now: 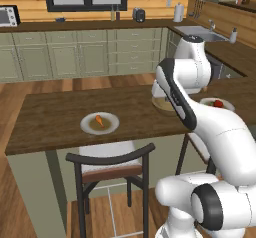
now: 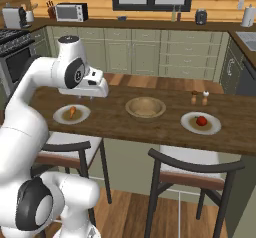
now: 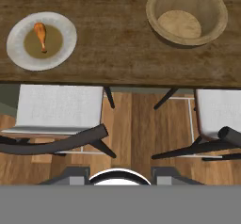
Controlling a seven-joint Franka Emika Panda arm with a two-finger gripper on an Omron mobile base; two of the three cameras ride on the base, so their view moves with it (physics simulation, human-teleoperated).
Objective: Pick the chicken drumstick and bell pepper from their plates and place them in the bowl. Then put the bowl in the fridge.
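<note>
nearest the cam in the hand view: two dark-framed chairs w/ pale seat pads, left chair [image 3: 59, 108] and right chair [image 3: 219, 112], tucked at the near edge of the dark wood counter [image 3: 117, 44]. beyond them on the counter top: whitish plate w/ brownish centre [image 3: 68, 35] at left, chicken drumstick [image 3: 41, 36] lying on it, thick end away from the cam. bowl [image 3: 187, 13] at right, tan, thick rim, nothing in it, well apart from that plate.

right base view: gripper [image 2: 86, 97] hangs above the counter, between the drumstick plate [image 2: 82, 116] and the bowl [image 2: 145, 107], closer to the plate, not touching anything. claw state: can't tell how far apart the jaws are, tips barely visible; nothing held as far as seen. drumstick [image 2: 73, 112] on its plate. second plate [image 2: 212, 124] sits to the right of the bowl w/ the red bell pepper [image 2: 201, 120] on it. two small shakers [image 2: 199, 98] stand behind the pepper plate.

left base view: drumstick [image 1: 99, 120] on plate [image 1: 112, 124] mid-counter; bell pepper [image 1: 218, 103] on its plate [image 1: 226, 103] past the arm; bowl [image 1: 162, 105] mostly hidden behind the arm.
</note>
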